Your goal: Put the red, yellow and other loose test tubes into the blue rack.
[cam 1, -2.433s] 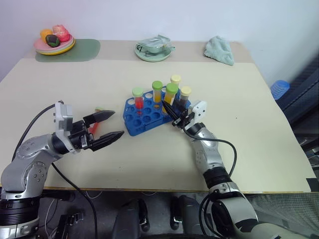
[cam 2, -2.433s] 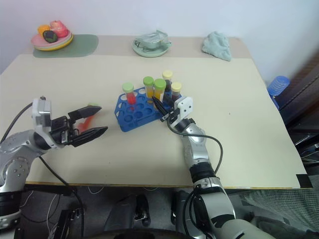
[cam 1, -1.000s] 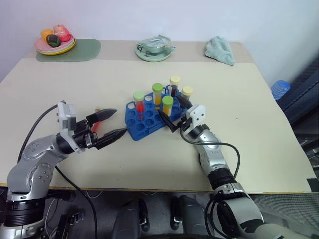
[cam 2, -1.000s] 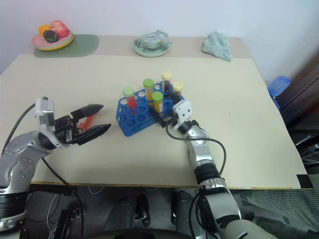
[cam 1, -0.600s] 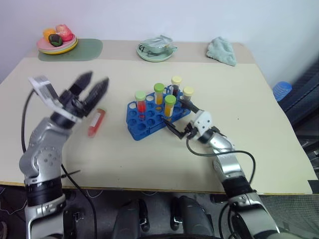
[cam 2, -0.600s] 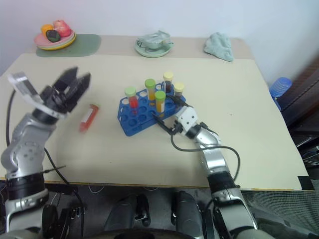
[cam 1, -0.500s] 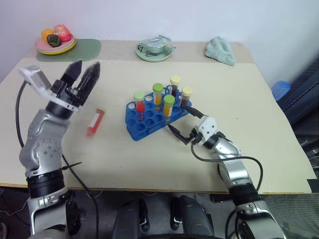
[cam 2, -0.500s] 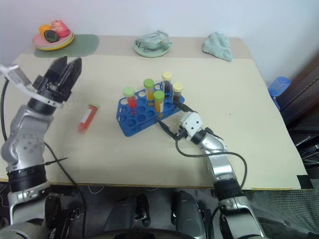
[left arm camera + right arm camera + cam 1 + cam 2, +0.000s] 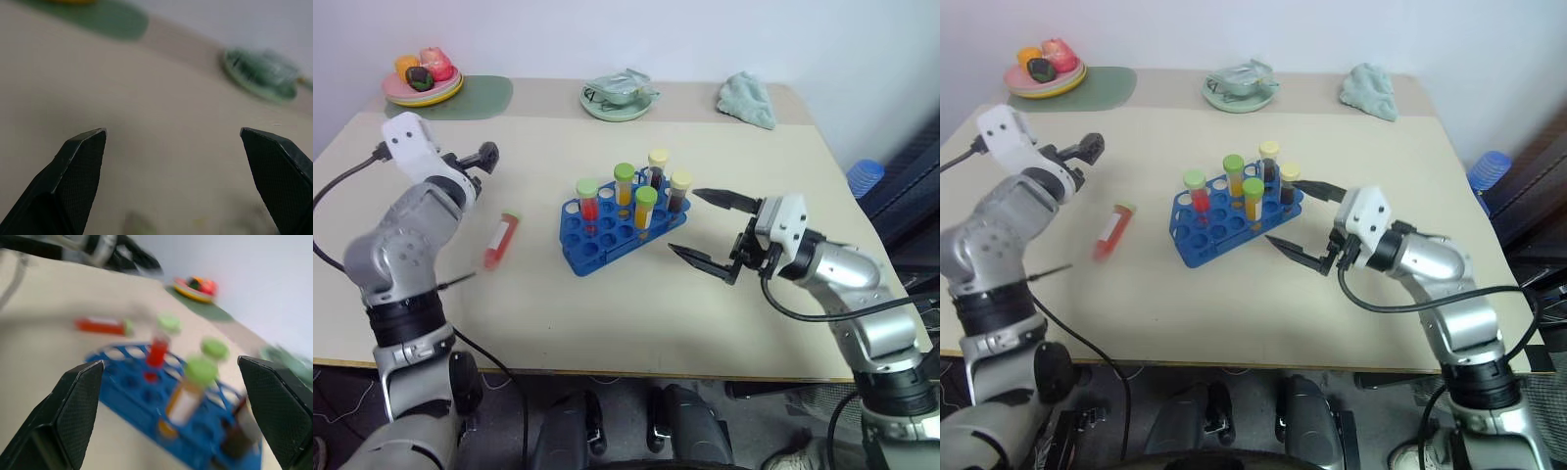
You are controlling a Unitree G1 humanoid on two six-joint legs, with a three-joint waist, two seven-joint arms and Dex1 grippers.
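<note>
A: where's the rack at?

B: blue rack [image 9: 619, 226] sits mid-table [image 9: 607, 313], angled. Five tubes upright in it: red tube in rack [image 9: 587, 200], two yellow with green caps [image 9: 625, 185] [image 9: 645, 209], two dark brown with pale yellow caps [image 9: 657, 167] [image 9: 678, 192]

A: any loose ones?

B: one. red tube with green cap [image 9: 500, 240] lying flat on the table, left of the rack, apart from it, cap end pointing away from the robot

A: grippers?

B: right gripper [image 9: 712, 231] is just right of the rack, above the table, fingers spread wide, nothing between them. Pointing roughly at the rack, not touching it. left gripper [image 9: 173, 142] is raised over the far left part of the table, fingers released wide too, empty. Well apart from the loose tube

A: other stuff?

B: background only: fruit plate [image 9: 423, 82] on a green mat [image 9: 460, 98], green dish [image 9: 618, 96], teal cloth [image 9: 746, 99] along the far edge
</note>
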